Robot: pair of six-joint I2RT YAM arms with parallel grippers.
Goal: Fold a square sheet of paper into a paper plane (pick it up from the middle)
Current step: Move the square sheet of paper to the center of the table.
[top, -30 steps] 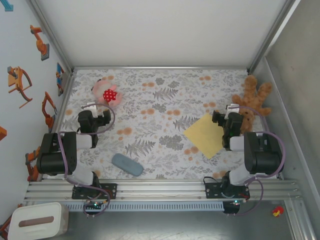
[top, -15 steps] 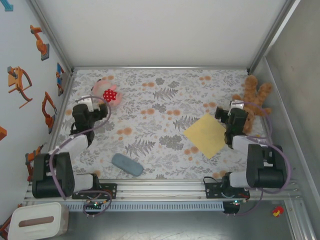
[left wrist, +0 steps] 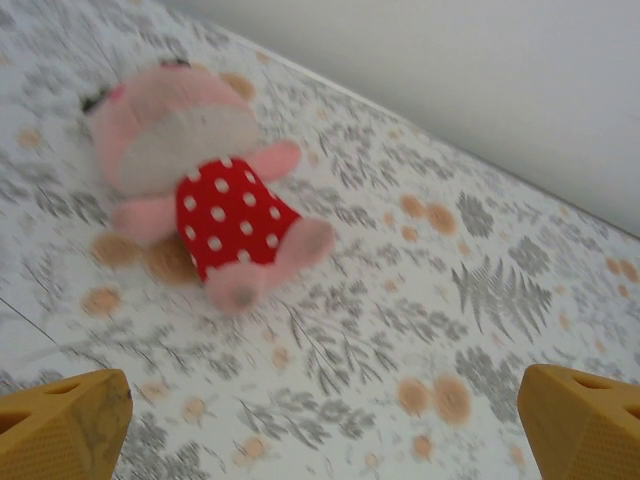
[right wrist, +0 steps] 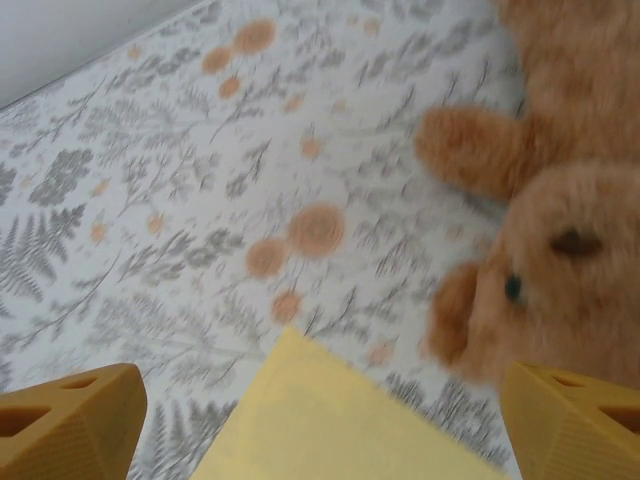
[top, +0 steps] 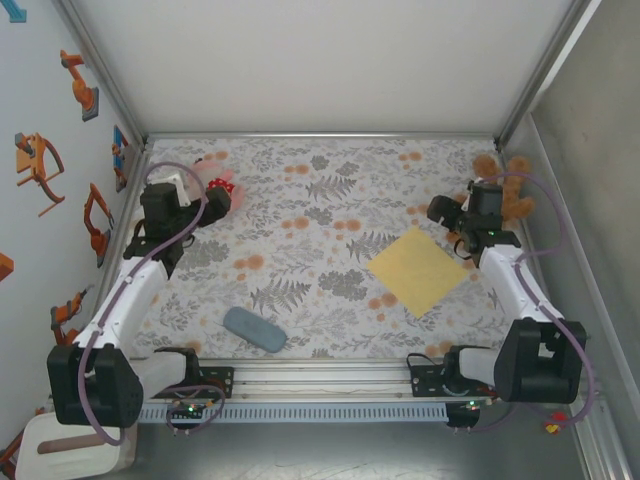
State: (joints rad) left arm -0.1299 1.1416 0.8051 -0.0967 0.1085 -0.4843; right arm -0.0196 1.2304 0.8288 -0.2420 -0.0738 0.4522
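The square sheet of paper [top: 418, 270] is plain yellow and lies flat and unfolded on the floral table, right of centre. Its far corner [right wrist: 330, 420] shows low in the right wrist view. My right gripper [top: 446, 214] hovers open just beyond that corner, beside the teddy bear; in its wrist view the right gripper [right wrist: 320, 430] has nothing between its orange fingertips [right wrist: 70, 425]. My left gripper [top: 200, 212] is open at the far left, with the left gripper [left wrist: 320, 430] by the pink plush. The paper plane is out of view.
A brown teddy bear [top: 508, 178] lies at the back right, close to the right fingers, and fills the right side as the bear [right wrist: 560, 230]. A pink plush in a red dotted dress [left wrist: 205, 190] lies at the back left [top: 216, 190]. A grey-blue pad [top: 254, 329] rests near the front.
Both arms have unfolded and reached away from their bases toward the back. The left gripper moved up to the pink plush, the right one past the sheet's far corner toward the bear.
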